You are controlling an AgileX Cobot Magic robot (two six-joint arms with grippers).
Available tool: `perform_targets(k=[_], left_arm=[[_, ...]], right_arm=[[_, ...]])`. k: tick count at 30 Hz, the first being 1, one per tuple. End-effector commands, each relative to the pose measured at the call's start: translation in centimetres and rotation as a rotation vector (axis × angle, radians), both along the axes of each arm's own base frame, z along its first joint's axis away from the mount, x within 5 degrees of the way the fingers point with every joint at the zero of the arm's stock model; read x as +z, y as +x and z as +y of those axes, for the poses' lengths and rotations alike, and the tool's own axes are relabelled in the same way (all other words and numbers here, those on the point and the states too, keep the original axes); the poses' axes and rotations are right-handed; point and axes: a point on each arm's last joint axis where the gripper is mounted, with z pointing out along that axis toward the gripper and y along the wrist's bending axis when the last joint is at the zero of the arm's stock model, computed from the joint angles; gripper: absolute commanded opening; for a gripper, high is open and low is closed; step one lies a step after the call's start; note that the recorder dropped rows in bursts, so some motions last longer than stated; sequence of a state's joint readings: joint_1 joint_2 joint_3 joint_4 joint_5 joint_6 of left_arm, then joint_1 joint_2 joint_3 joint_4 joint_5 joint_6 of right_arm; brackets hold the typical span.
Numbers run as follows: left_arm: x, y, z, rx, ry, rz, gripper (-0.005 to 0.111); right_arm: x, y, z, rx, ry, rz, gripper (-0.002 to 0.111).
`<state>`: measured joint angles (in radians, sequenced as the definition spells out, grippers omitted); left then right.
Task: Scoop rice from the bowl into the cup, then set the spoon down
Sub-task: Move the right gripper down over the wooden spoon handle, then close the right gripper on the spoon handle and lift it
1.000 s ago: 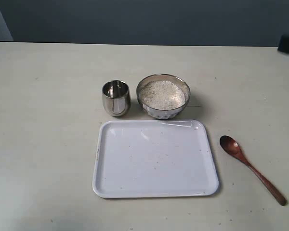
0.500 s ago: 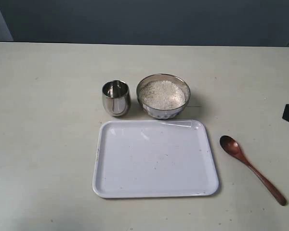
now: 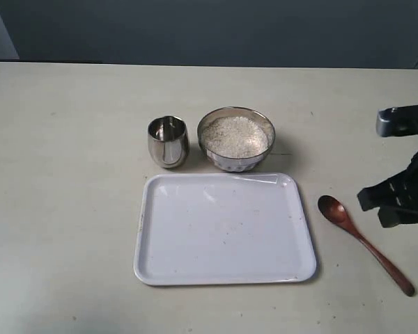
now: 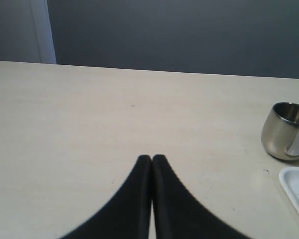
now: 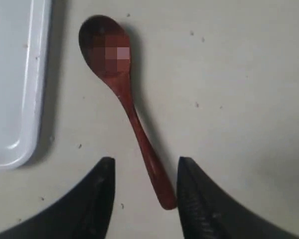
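A steel bowl [image 3: 236,138] heaped with white rice [image 3: 235,136] stands behind the white tray, with the small steel cup [image 3: 168,141] to its left. The dark wooden spoon [image 3: 364,243] lies flat on the table right of the tray. My right gripper [image 5: 145,162] hovers above the spoon's [image 5: 124,94] handle end with its jaws apart, open, the handle tip lying between them close to one finger. In the exterior view the right gripper [image 3: 397,198] hangs over the table just right of the spoon. My left gripper [image 4: 152,158] is shut and holds nothing, well away from the cup [image 4: 286,130].
A white rectangular tray [image 3: 224,229] lies in front of the bowl and cup; its edge [image 5: 15,84] shows beside the spoon. The pale table [image 3: 70,174] runs back to a dark wall.
The right arm has come in from the right edge to hang over the spoon, and its jaws have opened. Bowl, cup, tray and spoon have not moved.
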<state>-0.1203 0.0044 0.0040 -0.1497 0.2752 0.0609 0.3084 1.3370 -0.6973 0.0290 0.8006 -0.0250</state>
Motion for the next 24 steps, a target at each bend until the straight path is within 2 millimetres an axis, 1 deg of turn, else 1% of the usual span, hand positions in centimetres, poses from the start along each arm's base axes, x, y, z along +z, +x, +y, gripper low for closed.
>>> perform_targets(k=[1, 3, 10, 24], left_arm=[[0.3, 0.0, 0.0, -0.008, -0.004, -0.021, 0.001], [0.3, 0.0, 0.0, -0.008, -0.004, -0.021, 0.001], [0.3, 0.0, 0.0, -0.008, -0.004, -0.021, 0.001], [0.3, 0.0, 0.0, -0.008, -0.004, -0.021, 0.001]], right_arm=[[-1.8, 0.5, 0.9, 0.042, -0.027, 0.081, 0.041], [-3.1, 0.8, 1.1, 0.071, -0.043, 0.133, 0.041], [-5.4, 1.2, 1.1, 0.092, -0.089, 0.221, 0.041], [-8.0, 1.7, 0.9, 0.155, -0.156, 0.291, 0.041]])
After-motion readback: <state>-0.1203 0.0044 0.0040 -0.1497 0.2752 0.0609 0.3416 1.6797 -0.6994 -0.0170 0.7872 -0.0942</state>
